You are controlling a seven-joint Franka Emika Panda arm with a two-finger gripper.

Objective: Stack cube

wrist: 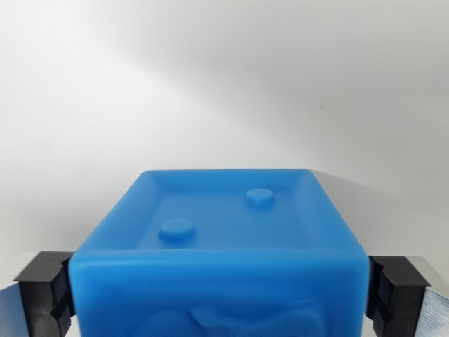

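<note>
A blue cube (pixel 223 239) fills the lower middle of the wrist view. Its far face has a raised rim and two round studs. My gripper (pixel 222 298) is shut on the blue cube: the black finger pads (pixel 48 288) press against its left and right sides. The cube's near face, with a raised relief, runs off the bottom edge. No second cube is in view.
A plain white surface (pixel 210 84) spreads behind and around the cube, with a soft shadow at the cube's right. A tiny dark speck (pixel 321 107) sits on it.
</note>
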